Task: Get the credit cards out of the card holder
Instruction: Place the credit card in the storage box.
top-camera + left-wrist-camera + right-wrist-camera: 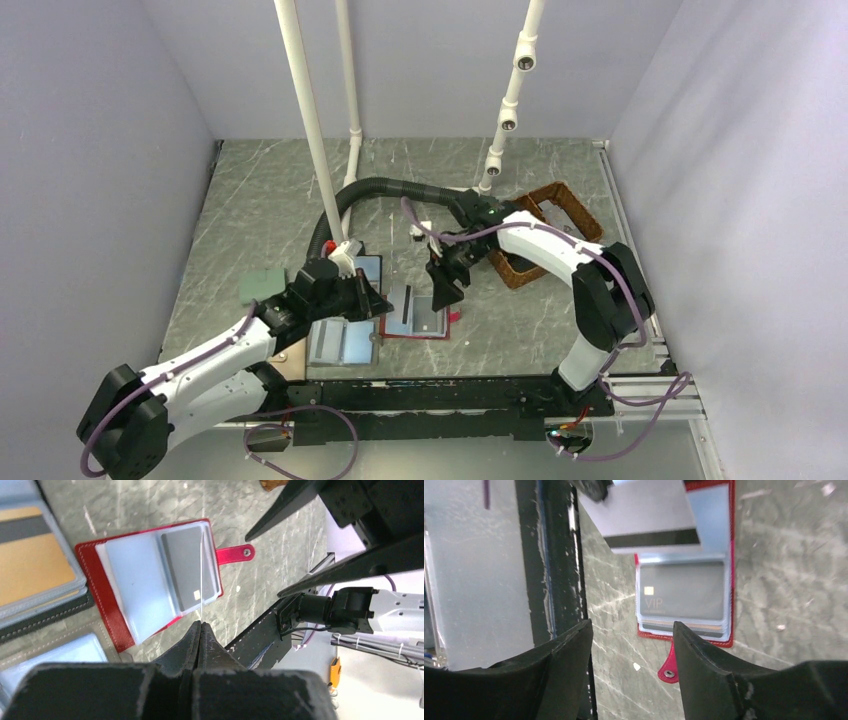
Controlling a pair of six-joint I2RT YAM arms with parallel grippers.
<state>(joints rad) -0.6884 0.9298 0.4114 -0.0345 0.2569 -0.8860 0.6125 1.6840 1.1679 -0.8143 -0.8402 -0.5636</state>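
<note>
Right gripper [631, 630] of mine hangs open above the red card holder [97, 585]; my left gripper [200, 628] pinches a grey credit card [649, 510].

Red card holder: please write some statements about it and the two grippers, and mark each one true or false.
1. The red card holder lies open on the table. True.
2. A grey card marked VIP sits in one of its clear sleeves. True.
3. The right gripper is shut on the VIP card. False: its jaws stand open and hold nothing.
4. The left gripper is open. False: it is shut on a grey card with a black stripe.
</note>
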